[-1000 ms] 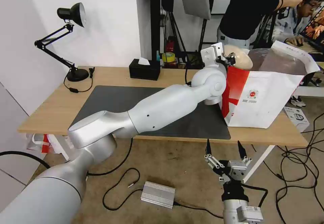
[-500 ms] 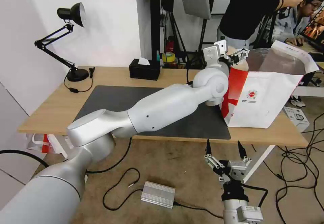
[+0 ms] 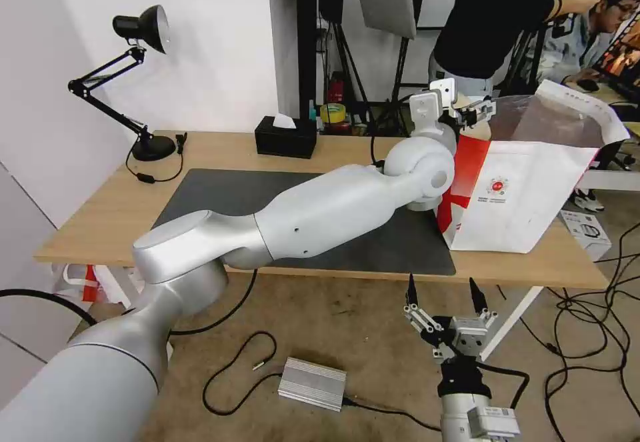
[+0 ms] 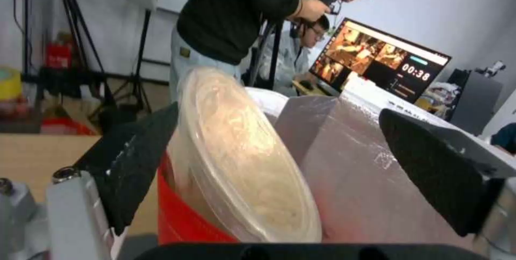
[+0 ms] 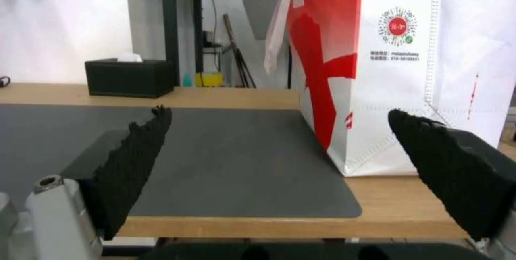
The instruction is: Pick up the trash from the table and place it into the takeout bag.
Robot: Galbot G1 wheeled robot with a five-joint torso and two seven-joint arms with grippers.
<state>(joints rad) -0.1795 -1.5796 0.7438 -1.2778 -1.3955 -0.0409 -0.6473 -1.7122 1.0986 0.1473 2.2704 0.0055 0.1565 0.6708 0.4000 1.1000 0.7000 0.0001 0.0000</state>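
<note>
The left gripper (image 3: pixel 481 107) is held above the takeout bag's (image 3: pixel 527 195) rim, fingers spread wide, empty. The beige bowl (image 4: pixel 242 159) is seen tilted inside. The right gripper (image 3: pixel 443 292) is parked in front of the table (image 3: pixel 100 222) edge, fingers wide.

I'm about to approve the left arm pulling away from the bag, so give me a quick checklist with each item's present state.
1. Left gripper open: ok, its fingers stand wide apart at the mouth of the takeout bag.
2. Beige bowl released: ok, neither finger presses on it; it stands on edge inside the bag.
3. Bowl fully down in the bag: cannot tell, its upper rim shows above the red side panel.
4. Bag upright on the table: ok.
5. Mat free of trash: ok as far as seen; the left arm hides part of it in the head view.
6. Right gripper out of the way: ok, open, low in front of the table edge.
</note>
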